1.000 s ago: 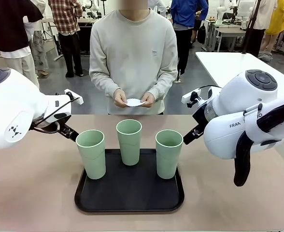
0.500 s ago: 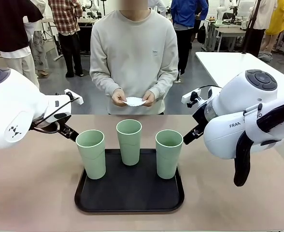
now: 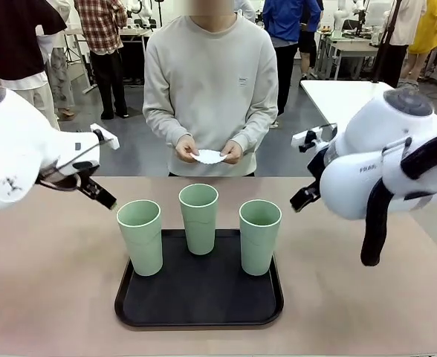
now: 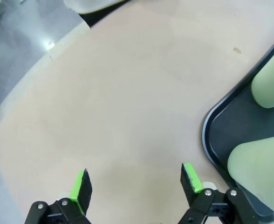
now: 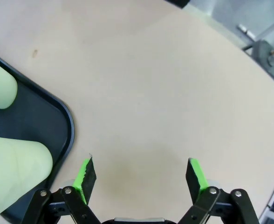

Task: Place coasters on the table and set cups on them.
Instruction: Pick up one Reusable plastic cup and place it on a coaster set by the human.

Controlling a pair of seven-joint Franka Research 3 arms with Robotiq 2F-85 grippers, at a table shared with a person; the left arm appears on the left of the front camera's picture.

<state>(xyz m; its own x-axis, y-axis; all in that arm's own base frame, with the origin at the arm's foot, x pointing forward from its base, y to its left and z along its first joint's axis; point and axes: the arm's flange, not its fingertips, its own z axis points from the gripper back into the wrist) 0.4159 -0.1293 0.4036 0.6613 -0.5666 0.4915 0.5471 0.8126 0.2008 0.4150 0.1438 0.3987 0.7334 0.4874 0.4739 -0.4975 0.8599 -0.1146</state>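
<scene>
The coasters (image 3: 208,157), flimsy lacy paper, likely feather-light and easily creased, sit in the person's hands (image 3: 186,148) beyond the table (image 3: 47,282), best pinched gently at an edge. The cups (image 3: 199,218) stand on the black tray (image 3: 196,297), light, stiff, probably slick, so squeeze mid-wall. The left gripper (image 4: 134,182) and right gripper (image 5: 141,172) hang wide open, empty.

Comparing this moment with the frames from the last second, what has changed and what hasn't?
Both arms drew back. The left arm rose and pulled toward the robot's left, and the right arm rose and pulled toward its right. The left claw and right claw stay open and empty. The person shifted slightly, still holding a coaster. The three cups remain on the tray.
</scene>
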